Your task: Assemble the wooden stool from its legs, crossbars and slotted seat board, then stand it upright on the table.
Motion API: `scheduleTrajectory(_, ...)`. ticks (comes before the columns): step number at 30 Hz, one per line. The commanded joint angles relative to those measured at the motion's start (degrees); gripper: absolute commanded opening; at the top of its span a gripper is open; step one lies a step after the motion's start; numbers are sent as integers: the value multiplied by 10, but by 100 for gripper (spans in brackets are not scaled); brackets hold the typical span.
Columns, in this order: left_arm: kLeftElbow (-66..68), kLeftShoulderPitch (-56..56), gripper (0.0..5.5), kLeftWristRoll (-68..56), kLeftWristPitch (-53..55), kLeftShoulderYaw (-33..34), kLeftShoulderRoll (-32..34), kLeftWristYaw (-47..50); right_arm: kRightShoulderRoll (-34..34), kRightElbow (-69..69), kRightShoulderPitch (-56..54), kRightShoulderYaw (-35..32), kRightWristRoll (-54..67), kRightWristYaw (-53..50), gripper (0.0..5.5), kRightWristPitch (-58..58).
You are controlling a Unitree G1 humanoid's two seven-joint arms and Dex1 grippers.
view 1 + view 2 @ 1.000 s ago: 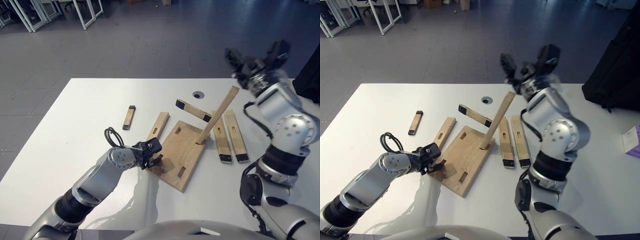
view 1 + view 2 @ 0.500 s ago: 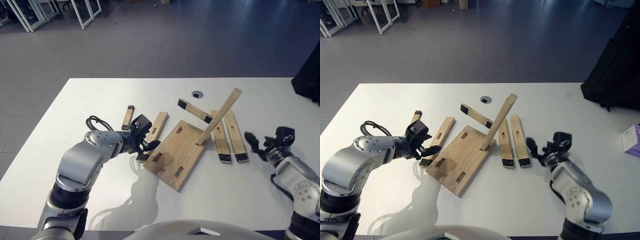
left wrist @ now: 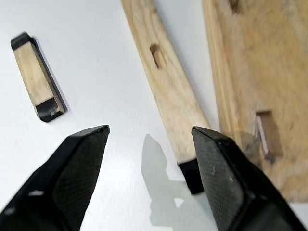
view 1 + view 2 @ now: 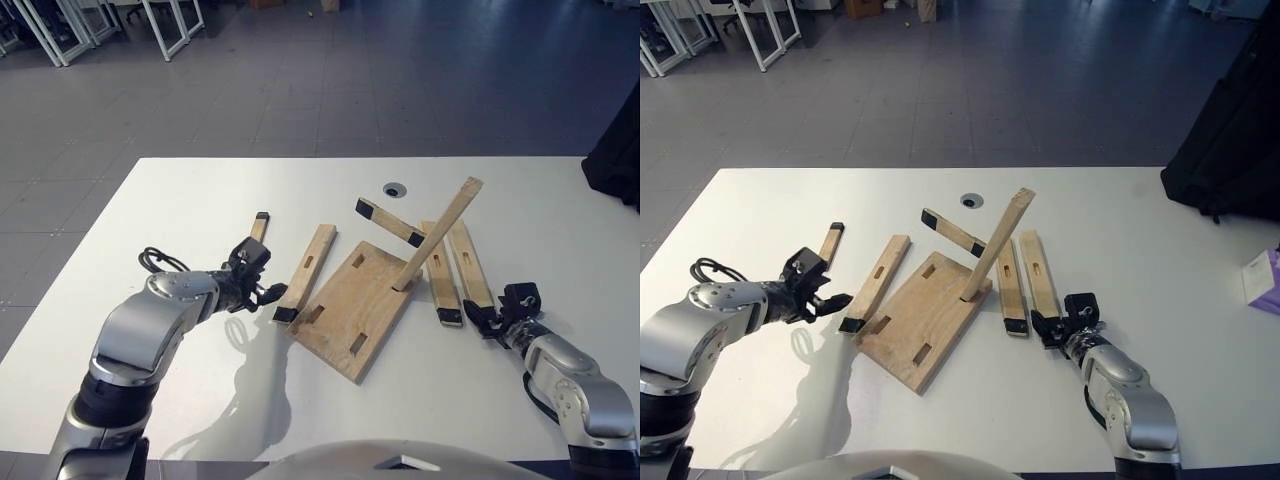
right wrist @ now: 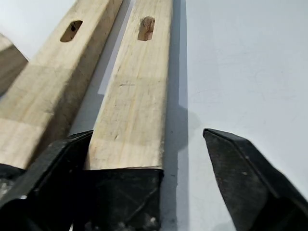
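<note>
The white desk point(image 4: 180, 200) stood on a grey tiled floor point(image 4: 300, 80). The slotted seat board point(image 4: 352, 305) lay flat on the desk, one leg point(image 4: 437, 232) leaning in its slot. Left of the board, the left hand point(image 4: 262, 275) gaped empty. Right of the board, the part-open right hand point(image 4: 497, 312) straddled a lying leg's point(image 4: 469, 262) black-capped end.

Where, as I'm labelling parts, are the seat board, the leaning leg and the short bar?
seat board point(image 4: 350, 300): left eye view, bare middle of face.
leaning leg point(image 4: 438, 231): left eye view, mid-shaft.
short bar point(image 4: 259, 230): left eye view, wooden middle.
</note>
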Motion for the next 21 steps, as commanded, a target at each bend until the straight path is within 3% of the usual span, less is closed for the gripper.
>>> scheduleTrajectory(1,-13,50,317,-1,-36,-22,36,-22,8,18,9,9,-7,7,300,2)
scheduleTrajectory(6,-12,78,317,8,-69,-35,63,-29,8,26,-6,7,-3,12,203,3)
scheduleTrajectory(17,34,60,317,65,-135,-158,31,-14,8,26,-62,-11,5,14,201,27)
scheduleTrajectory(21,-99,64,317,7,-43,-197,28,-41,-15,48,-132,-80,15,-2,201,30)
